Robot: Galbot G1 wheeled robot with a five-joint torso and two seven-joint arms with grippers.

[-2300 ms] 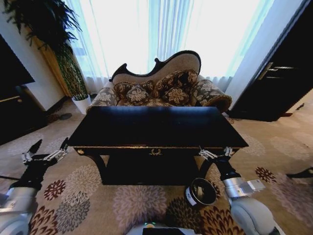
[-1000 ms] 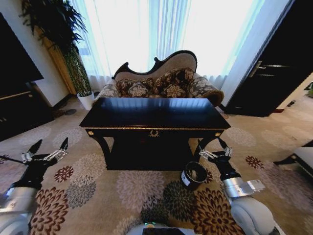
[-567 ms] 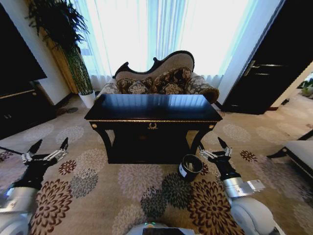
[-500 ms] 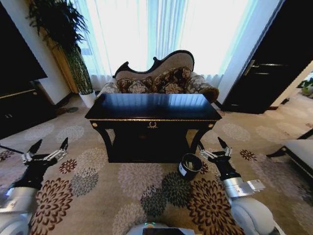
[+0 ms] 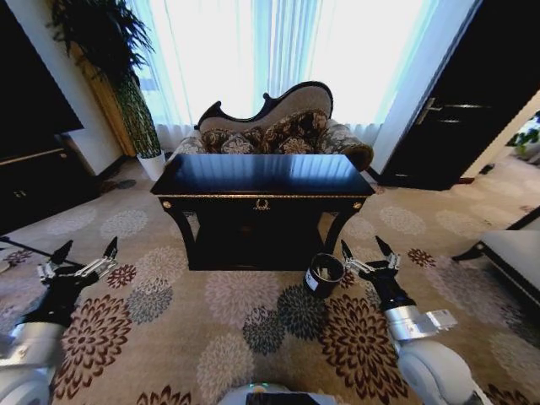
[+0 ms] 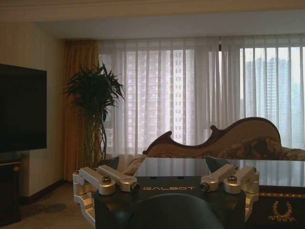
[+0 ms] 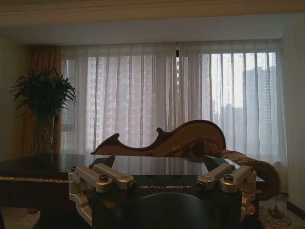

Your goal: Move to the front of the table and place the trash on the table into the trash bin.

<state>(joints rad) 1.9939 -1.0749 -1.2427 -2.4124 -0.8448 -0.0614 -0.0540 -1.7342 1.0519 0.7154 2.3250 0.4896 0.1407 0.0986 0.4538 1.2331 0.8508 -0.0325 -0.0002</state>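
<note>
The glossy black table (image 5: 261, 173) with gold trim stands across the carpet ahead of me, in front of a sofa. The trash is out of view from this distance. The small black trash bin (image 5: 323, 274) with a white label sits on the floor by the table's right front leg. My right gripper (image 5: 365, 249) hangs open just right of the bin, above table height. My left gripper (image 5: 84, 251) is open, high over the carpet, well left of the table. In the wrist views, the left gripper (image 6: 163, 164) and the right gripper (image 7: 161, 162) hold nothing and face the table (image 6: 200, 167).
A patterned sofa (image 5: 278, 131) stands behind the table, before curtained windows. A tall potted plant (image 5: 126, 93) and a dark cabinet (image 5: 34, 177) are at the left. A dark door (image 5: 464, 110) and a pale bench (image 5: 510, 253) are at the right. Flowered carpet lies open before the table.
The whole picture has shifted: the table, bin and sofa sit farther off and smaller, so the camera has backed away. Both arms keep the same pose with open grippers.
</note>
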